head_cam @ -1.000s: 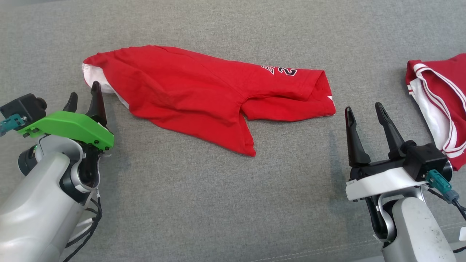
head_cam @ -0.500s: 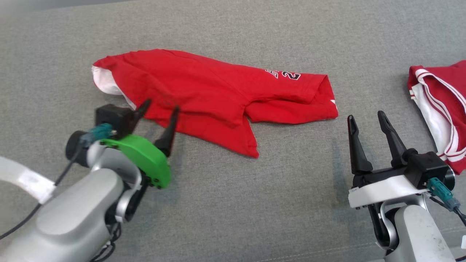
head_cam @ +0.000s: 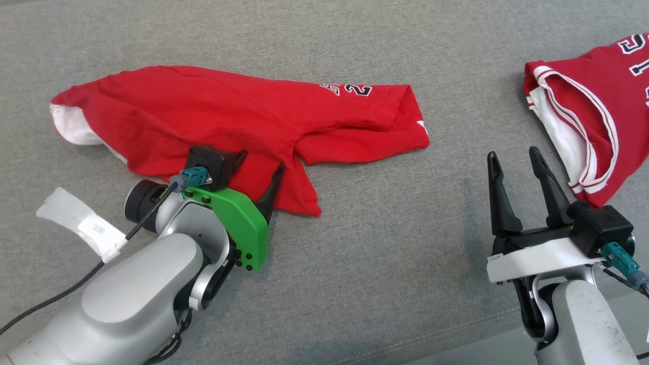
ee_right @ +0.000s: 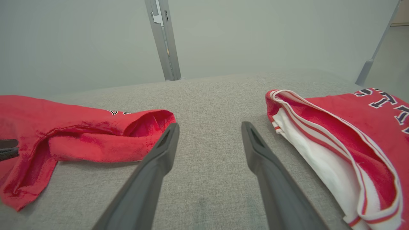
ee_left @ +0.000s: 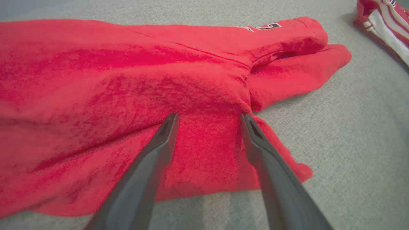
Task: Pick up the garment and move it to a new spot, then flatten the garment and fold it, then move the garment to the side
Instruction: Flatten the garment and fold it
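**Left fingers spread over the red garment, nothing pinched yet**

The garment (head_cam: 228, 116) lies crumpled on the grey surface (head_cam: 405, 243), with white lining poking out at its far left end. The left gripper (ee_left: 209, 116) sits over the garment's near edge, fingers wide apart with red cloth between them, not clamped on anything. Can't really tell if the tips touch the cloth. In the head view one finger is mostly hidden behind the wrist camera block. The print near the garment's right end is partly folded under, so it's unreadable. The right gripper (head_cam: 512, 152) is off to the garment's right over bare surface, fingers spread too and empty. Further right of the garment, a second red-and-white jersey (head_cam: 583, 101) runs off frame.
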You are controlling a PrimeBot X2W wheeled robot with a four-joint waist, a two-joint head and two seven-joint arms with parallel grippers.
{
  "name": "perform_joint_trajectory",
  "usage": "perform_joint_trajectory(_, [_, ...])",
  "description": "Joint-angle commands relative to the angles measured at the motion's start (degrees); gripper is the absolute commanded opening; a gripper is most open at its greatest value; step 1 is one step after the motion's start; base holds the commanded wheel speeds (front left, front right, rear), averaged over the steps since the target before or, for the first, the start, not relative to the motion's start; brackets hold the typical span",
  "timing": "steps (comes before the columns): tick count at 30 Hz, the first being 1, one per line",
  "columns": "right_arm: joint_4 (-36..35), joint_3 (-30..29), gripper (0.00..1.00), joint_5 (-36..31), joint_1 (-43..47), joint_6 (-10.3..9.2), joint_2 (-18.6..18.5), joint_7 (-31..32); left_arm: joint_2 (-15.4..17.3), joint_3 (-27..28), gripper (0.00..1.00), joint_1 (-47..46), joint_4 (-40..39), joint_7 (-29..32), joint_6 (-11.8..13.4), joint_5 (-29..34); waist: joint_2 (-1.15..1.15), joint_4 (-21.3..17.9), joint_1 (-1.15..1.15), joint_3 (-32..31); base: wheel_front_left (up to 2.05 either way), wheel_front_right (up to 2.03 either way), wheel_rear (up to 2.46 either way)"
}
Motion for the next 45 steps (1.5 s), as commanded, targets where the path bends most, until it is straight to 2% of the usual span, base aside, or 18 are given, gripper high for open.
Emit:
perform_joint_trajectory(1, [-0.36, -0.21, 1.00, 0.29, 0.56, 0.00, -0.17, -0.16, 0.11, -0.15, 1.00, -0.54, 0.32, 0.20, -0.27, 0.12, 0.00, -1.86, 0.00, 0.85, 0.00, 0.00, 0.00])
perform_joint_trajectory(10, [-0.31, 0.04, 1.00, 0.76, 0.64, 0.00, -0.16, -0.16, 0.03, -1.01, 1.00, 0.72, 1.15, 3.40, -0.14, -1.87, 0.00, -2.89, 0.00, 0.47, 0.00, 0.00, 0.00])
perform_joint_trajectory(11, [-0.30, 0.15, 1.00, 0.87, 0.44, 0.00, -0.16, -0.16, -0.04, -0.84, 0.88, 1.00, 1.87, 3.72, 0.05, -2.48, 0.00, -2.99, 0.00, 0.54, 0.00, 0.00, 0.00])
perform_joint_trajectory(12, [-0.33, 0.28, 1.00, 0.93, 0.23, 0.00, -0.16, -0.16, 0.06, -0.86, 0.49, 1.06, 2.85, 4.07, 0.17, -2.57, 0.00, -3.09, 0.00, 0.62, 0.00, 0.00, 0.00])
perform_joint_trajectory(13, [-0.36, 0.39, 1.00, 1.00, 0.10, 0.00, -0.17, -0.16, 0.25, -0.90, 0.31, 1.10, 3.86, 4.24, 0.19, -2.58, 0.00, -3.20, 0.00, 0.69, 0.00, 0.00, 0.00])
perform_joint_trajectory(14, [-0.39, 0.49, 1.00, 1.04, 0.06, 0.00, -0.17, -0.16, 0.24, -0.77, 0.00, 1.26, 4.81, 4.10, 0.06, -2.90, 0.00, -3.28, 0.00, 0.73, 0.00, 0.00, 0.00])
perform_joint_trajectory(20, [-0.07, -0.11, 1.00, 0.60, 1.01, 0.00, -0.17, -0.16, 0.44, -0.30, 0.00, 1.86, 4.71, 3.08, -1.94, -3.86, 0.00, -2.88, 0.00, 0.19, 0.00, 0.00, 0.00])
perform_joint_trajectory(25, [0.40, -0.90, 1.00, 0.25, 1.82, 0.00, -0.17, -0.16, 2.10, 0.66, 0.00, 2.68, -1.73, 1.82, -2.95, -4.66, 0.00, -1.52, 0.00, -1.55, 0.00, 0.00, 0.00])
perform_joint_trajectory(32, [0.71, -2.39, 1.00, -0.40, 3.48, 0.00, -0.17, -0.16, 9.82, 0.44, 0.00, 5.15, -20.19, 4.36, -0.50, -4.64, 0.00, 2.08, 0.00, -4.52, 0.00, 0.00, 0.00])
perform_joint_trajectory(36, [0.73, -2.44, 1.00, -0.05, 3.30, 0.00, -0.17, -0.16, 14.07, -0.59, 0.00, 6.23, -31.02, 8.37, 0.80, -6.25, 0.00, 3.42, 0.00, -5.12, 0.00, 0.00, 0.00])
perform_joint_trajectory(37, [0.73, -2.44, 1.00, -0.05, 3.30, 0.00, -0.17, -0.16, 14.07, -0.59, 0.00, 6.23, -31.02, 8.37, 0.80, -6.25, 0.00, 3.42, 0.00, -5.12, 0.00, 0.00, 0.00])
perform_joint_trajectory(41, [0.63, -1.06, 1.00, 0.78, 2.07, 0.00, -0.18, -0.16, 17.57, -2.87, 0.00, 4.86, -38.35, 15.97, -1.21, -8.90, 0.00, 3.13, 0.00, -4.00, 0.00, 0.00, 0.00])
perform_joint_trajectory(45, [0.67, 0.72, 1.00, 1.79, 0.62, 0.00, -0.21, -0.16, 21.33, -4.05, 0.00, 0.90, -40.91, 25.58, -3.98, -11.94, 0.00, 0.78, 0.00, -1.91, 0.00, 0.00, 0.00])
